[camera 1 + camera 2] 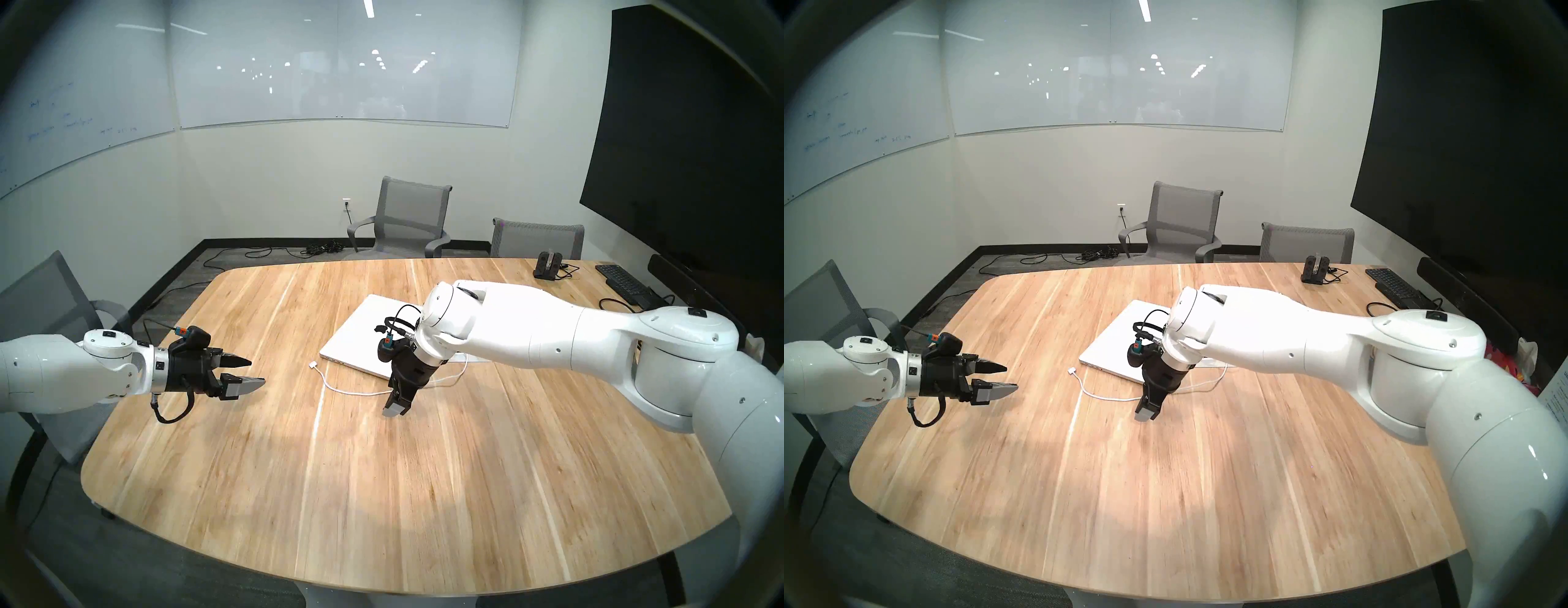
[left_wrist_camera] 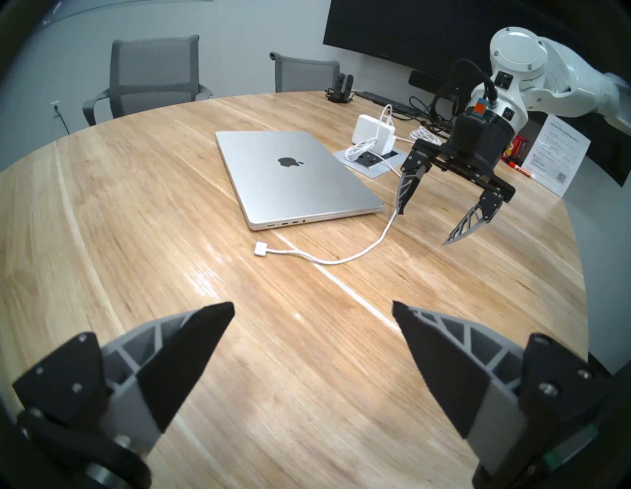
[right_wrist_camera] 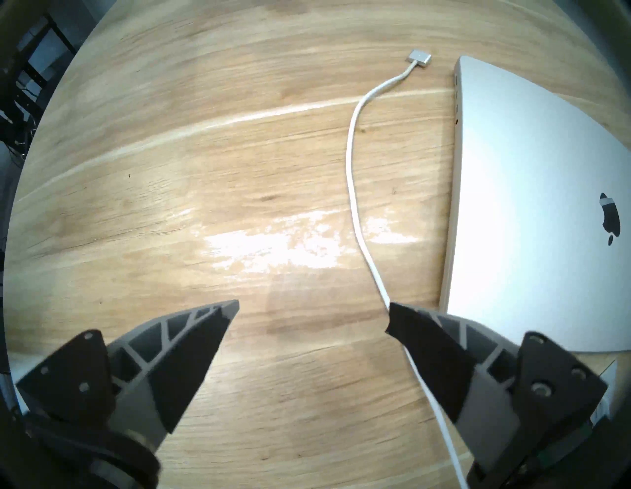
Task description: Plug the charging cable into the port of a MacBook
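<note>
The left white arm holds its black, grey-fingered left tool (image 1: pixel 250 372) nearly level, jaws spread and empty. The right tool (image 1: pixel 396 408) points steeply downward, jaws likewise wide apart, empty.

The right gripper (image 1: pixel 396 407) hangs open-jawed above the charging cable (image 1: pixel 348 389) beside the closed MacBook (image 1: pixel 365 335).

A pale wooden tabletop (image 1: pixel 382 488) with rounded corners fills the room. Grey mesh chairs (image 1: pixel 407 216) stand at its far edge and left side. Glass whiteboards (image 1: pixel 339 63) line the off-white walls, a large dark screen (image 1: pixel 687 140) hangs on the right, and black cords (image 1: pixel 322 247) trail across the grey floor.
</note>
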{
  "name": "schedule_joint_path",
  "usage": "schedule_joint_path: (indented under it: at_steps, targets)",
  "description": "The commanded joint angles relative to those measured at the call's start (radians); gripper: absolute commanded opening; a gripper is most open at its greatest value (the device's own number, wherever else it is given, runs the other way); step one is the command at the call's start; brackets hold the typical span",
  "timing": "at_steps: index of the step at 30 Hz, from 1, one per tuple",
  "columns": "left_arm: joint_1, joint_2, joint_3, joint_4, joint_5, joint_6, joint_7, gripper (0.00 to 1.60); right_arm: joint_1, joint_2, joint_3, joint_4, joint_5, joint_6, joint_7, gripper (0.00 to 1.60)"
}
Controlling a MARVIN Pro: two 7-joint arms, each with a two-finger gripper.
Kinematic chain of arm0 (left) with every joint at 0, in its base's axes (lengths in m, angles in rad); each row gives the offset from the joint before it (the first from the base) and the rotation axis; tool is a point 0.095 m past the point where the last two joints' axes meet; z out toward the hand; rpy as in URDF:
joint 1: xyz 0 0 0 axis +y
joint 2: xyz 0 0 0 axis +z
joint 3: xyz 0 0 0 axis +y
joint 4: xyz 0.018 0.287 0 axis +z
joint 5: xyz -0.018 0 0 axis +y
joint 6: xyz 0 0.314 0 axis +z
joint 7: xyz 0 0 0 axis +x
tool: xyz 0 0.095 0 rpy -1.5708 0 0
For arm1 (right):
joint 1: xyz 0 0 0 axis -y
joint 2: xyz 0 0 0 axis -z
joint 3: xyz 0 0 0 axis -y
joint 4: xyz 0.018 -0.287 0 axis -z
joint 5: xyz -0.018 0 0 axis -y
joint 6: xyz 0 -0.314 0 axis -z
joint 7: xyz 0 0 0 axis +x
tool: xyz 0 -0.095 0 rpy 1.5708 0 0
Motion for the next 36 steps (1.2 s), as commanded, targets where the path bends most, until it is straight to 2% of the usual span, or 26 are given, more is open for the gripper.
schedule_joint_path:
  at_steps: [1,15,26,36]
  targets:
    - [-0.013,-0.002,-0.011,0.0,-0.003,-0.002,0.0,1.6,0.016,-0.044,0.018,0.035,0.004,-0.04,0.026,1.6]
    - [-0.013,-0.002,-0.011,0.0,-0.003,-0.002,0.0,1.6,-0.013,-0.142,0.011,0.163,-0.003,-0.071,0.06,1.6]
    - [-0.013,-0.002,-0.011,0.0,-0.003,-0.002,0.0,1.6,-0.004,-0.233,-0.013,0.309,-0.021,-0.08,0.114,1.6]
    - [-0.013,-0.002,-0.011,0.0,-0.003,-0.002,0.0,1.6,-0.006,-0.276,-0.022,0.384,-0.039,-0.093,0.152,1.6]
